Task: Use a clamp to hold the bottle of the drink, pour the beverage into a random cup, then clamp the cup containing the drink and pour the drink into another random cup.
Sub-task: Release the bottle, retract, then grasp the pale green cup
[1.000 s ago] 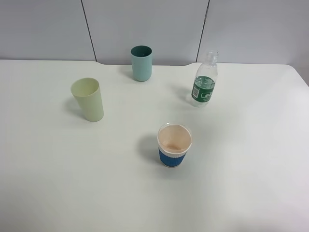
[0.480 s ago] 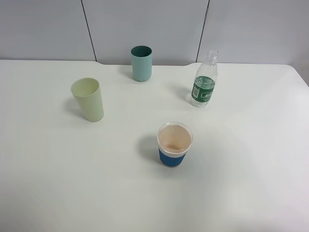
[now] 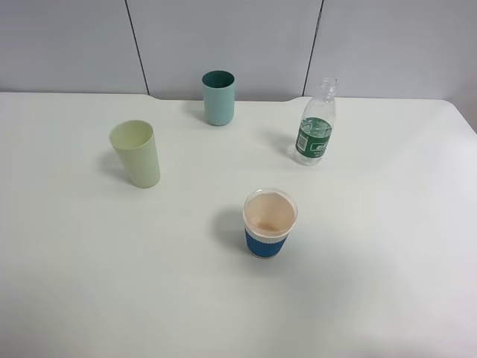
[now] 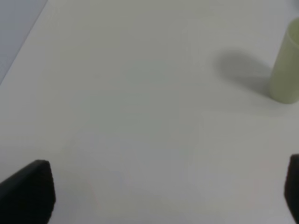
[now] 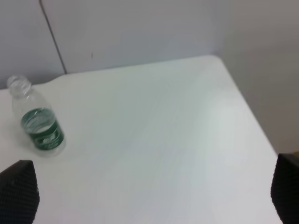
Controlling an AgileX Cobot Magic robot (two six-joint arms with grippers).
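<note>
Bottle [image 3: 316,123] upright, uncapped, on the tabletop [image 3: 387,224], beyond the blue-sleeved paper cup [image 3: 269,223] and to its right, well apart. Pale green cup [image 3: 136,153] sits beyond-left of that paper cup, teal cup [image 3: 218,98] farther back. You've got left end effector [image 4: 159,191] and right end effector [image 5: 152,189] both spread wide, gripping nothing.

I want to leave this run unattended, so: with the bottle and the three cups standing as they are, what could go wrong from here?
1. The bottle stands uncapped. A hard or off-centre squeeze by the right fingers, which are wide apart and clear of it, could tip it or push liquid out.
2. The paper cup looks light and soft. Clamping it once filled might crush it and spill the drink.
</note>
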